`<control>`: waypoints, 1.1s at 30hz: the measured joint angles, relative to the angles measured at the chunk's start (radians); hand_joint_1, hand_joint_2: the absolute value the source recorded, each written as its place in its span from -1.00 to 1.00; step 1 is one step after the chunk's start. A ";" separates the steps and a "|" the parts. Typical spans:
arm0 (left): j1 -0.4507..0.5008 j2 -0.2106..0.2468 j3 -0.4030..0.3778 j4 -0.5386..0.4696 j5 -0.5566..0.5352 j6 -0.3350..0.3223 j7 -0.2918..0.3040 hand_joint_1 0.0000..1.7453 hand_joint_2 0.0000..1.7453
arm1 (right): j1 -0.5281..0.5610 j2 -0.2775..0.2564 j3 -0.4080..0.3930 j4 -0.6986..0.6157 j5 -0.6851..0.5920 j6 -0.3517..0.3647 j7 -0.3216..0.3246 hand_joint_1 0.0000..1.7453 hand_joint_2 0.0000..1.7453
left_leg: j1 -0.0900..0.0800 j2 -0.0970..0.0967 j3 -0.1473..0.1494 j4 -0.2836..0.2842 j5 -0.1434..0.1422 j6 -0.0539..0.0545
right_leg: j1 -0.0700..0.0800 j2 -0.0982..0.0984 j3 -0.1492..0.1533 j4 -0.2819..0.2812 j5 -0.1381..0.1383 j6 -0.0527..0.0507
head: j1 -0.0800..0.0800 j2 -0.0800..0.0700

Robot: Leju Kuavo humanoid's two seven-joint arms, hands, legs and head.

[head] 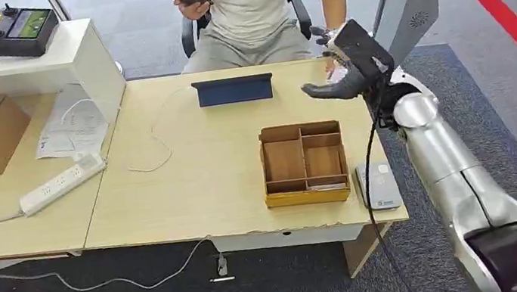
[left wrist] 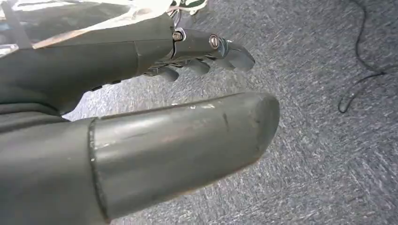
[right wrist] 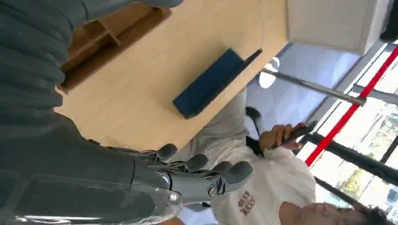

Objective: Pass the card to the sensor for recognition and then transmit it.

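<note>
My right hand [head: 348,65] is raised over the far right corner of the light wooden table [head: 191,178], fingers [right wrist: 202,166] stretched forward side by side and thumb out to the side, with nothing visible in its grasp. A seated person [head: 259,8] across the table reaches a hand toward it; whether the card sits there I cannot tell. The blue sensor stand [head: 233,89] is upright near the far edge, well apart from my hand. The wooden compartment box [head: 304,164] sits near the front edge, a grey device [head: 378,185] just beside it. My left hand [left wrist: 155,108] hangs over grey carpet [left wrist: 328,154], fingers extended, holding nothing.
</note>
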 joint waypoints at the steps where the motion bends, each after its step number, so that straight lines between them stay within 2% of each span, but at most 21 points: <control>1: 0.000 0.000 0.000 0.000 0.003 0.000 0.001 -1.00 -1.00 | 0.007 -0.003 0.000 -0.017 -0.020 0.009 0.008 -1.00 1.00 | 0.000 0.000 0.000 0.000 0.000 0.000 | 0.000 0.000 0.000 0.000 0.000 0.000 | 0.000 0.000; 4: 0.002 0.000 0.002 0.000 0.012 0.000 0.008 -1.00 -1.00 | 0.065 -0.023 0.000 -0.114 -0.116 0.043 0.056 -1.00 1.00 | 0.000 0.000 0.000 0.000 0.000 0.000 | 0.000 0.000 0.000 0.000 0.000 0.000 | 0.000 0.000; 5: 0.002 0.000 0.003 0.000 0.024 0.000 0.017 -1.00 -1.00 | 0.162 -0.065 0.000 -0.272 -0.173 0.052 0.097 -1.00 1.00 | 0.000 0.000 0.000 0.000 0.000 0.000 | 0.000 0.000 0.000 0.000 0.000 0.000 | 0.000 0.000; 6: 0.002 0.000 0.005 0.000 0.029 0.000 0.032 -1.00 -1.00 | 0.269 -0.107 0.000 -0.419 -0.170 0.053 0.107 -1.00 1.00 | 0.000 0.000 0.000 0.000 0.000 0.000 | 0.000 0.000 0.000 -0.001 0.000 0.000 | 0.000 0.000; 16: 0.000 -0.002 0.012 0.000 0.045 0.015 0.062 -1.00 -1.00 | 0.487 -0.157 0.014 -0.668 0.007 0.070 0.160 -1.00 1.00 | 0.000 0.000 0.000 0.000 -0.001 0.000 | 0.000 0.000 0.000 0.000 0.000 0.000 | 0.000 0.000; 24: -0.001 -0.003 0.012 0.000 0.042 0.016 0.069 -1.00 -1.00 | 0.591 -0.191 0.030 -0.774 0.133 0.077 0.187 -1.00 1.00 | 0.000 0.001 0.000 0.000 -0.001 0.000 | 0.000 0.000 0.000 -0.001 0.000 0.000 | 0.000 0.000; 29: -0.002 -0.004 0.012 0.000 0.052 0.028 0.072 -1.00 -1.00 | 0.625 -0.209 0.051 -0.796 0.319 0.007 0.177 -1.00 1.00 | 0.000 0.001 0.000 -0.001 -0.001 0.000 | 0.000 0.000 0.000 -0.001 0.000 0.000 | 0.000 0.000; 33: -0.003 -0.008 0.012 0.000 0.059 0.037 0.082 -1.00 -1.00 | 0.630 -0.216 0.085 -0.796 0.568 -0.124 0.204 -1.00 1.00 | 0.000 0.000 0.000 -0.001 -0.001 0.000 | 0.000 0.000 0.000 0.000 0.000 0.000 | 0.000 0.000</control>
